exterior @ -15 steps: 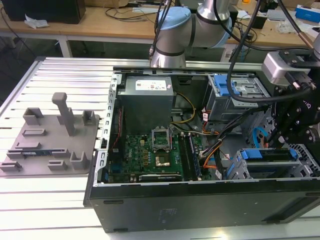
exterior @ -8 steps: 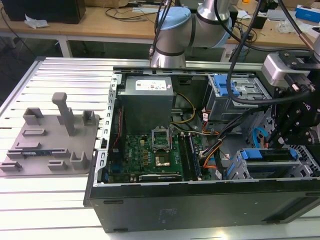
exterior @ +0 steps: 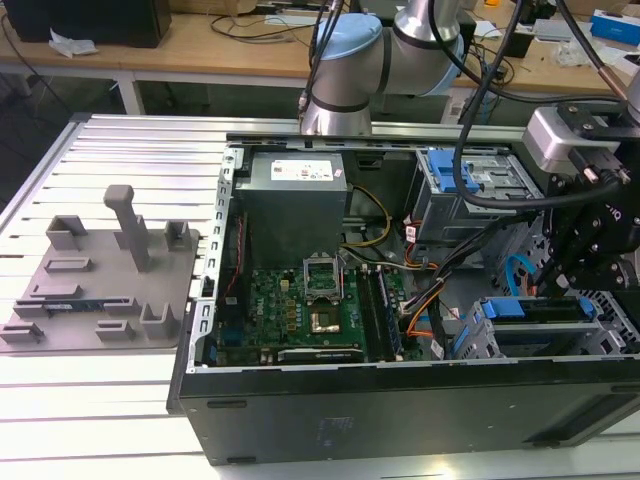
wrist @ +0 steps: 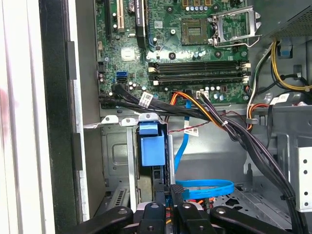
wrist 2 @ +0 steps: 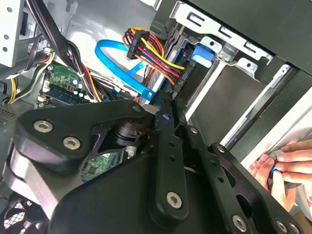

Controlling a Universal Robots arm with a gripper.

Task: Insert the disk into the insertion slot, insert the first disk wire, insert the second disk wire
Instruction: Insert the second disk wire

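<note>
The disk (exterior: 532,310), silver in its blue frame, sits inside the insertion slot (exterior: 605,338) of the grey drive cage at the case's front, on the exterior view's right. Its blue tab (wrist 2: 202,53) (wrist: 151,148) shows in both wrist views. A bundle of coloured wires (wrist 2: 156,61) runs into the disk's edge. My gripper (exterior: 572,275) hangs right over the cage. Its fingers (wrist 2: 165,114) (wrist: 168,195) stand close together, shut on the end of the flat blue wire (wrist 2: 119,61) (wrist: 204,187) at the disk's edge.
The open computer case (exterior: 400,410) holds the motherboard (exterior: 300,310), a grey power supply (exterior: 295,205) and a taller drive cage (exterior: 470,185) with a blue latch. Thick black cables (wrist: 243,141) cross near the gripper. A person's hand (wrist 2: 287,165) rests outside the case wall. A grey fixture plate (exterior: 100,290) lies on the exterior view's left.
</note>
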